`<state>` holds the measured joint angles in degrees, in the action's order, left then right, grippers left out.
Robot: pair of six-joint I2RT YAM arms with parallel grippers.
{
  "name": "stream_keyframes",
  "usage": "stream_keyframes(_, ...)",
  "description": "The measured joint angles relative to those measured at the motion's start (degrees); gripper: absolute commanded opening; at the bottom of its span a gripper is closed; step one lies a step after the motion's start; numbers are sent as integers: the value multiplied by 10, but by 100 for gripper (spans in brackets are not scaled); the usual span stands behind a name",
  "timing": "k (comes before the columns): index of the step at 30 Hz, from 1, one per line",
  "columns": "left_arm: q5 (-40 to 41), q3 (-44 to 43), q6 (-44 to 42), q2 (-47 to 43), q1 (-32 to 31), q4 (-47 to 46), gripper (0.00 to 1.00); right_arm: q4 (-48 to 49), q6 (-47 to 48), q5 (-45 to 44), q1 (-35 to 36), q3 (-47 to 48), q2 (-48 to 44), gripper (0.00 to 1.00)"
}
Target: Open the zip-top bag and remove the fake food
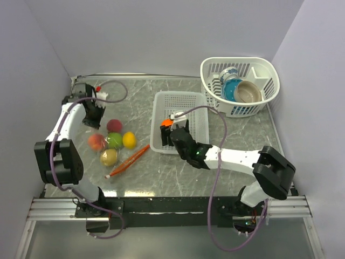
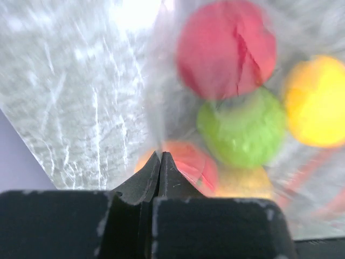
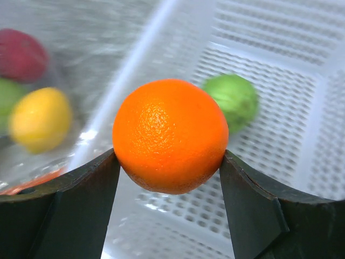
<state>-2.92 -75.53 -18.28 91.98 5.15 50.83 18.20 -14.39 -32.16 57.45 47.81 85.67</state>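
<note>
**Orange clamped over the basket, bag nipped at its far end**

The right gripper (image 3: 170, 162) is clamped on an orange (image 3: 170, 135) across its widest part. It holds it over the white basket (image 1: 197, 105), where a green fruit (image 3: 233, 100) already lies. The orange looks hard, light and pebbled, so it should grip well but would roll if dropped.

The left gripper (image 2: 160, 162) has its jaws together. It seems to nip the film of the bag (image 1: 121, 151), though the blurred wrist view leaves that unsure. The bag lies on the table (image 1: 242, 135) left of the basket, with five fruits (image 1: 115, 140) inside and its zip strip (image 1: 129, 160) at the near end. The film looks thin, floppy and slick, so the stiffer strip is probably the better hold. No brand or writing shows.
</note>
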Motion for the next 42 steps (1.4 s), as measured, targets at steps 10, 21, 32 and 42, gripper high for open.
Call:
stream_keyframes(10, -74, -57, 16, -53, -16, 74, 1, -96, -64, -94, -21, 28, 50, 100)
stream_keyframes(21, 5, 92, 17, -32, -16, -11, 1, -52, -6, -135, 65, 16, -17, 100)
stream_keyframes(32, 108, 166, 14, 39, -16, -139, 1, 7, 20, -61, 181, 19, 48, 75)
stream_keyframes(42, 129, 176, 10, 39, -16, -165, 1, 27, 45, -18, 186, 132, 188, 72)
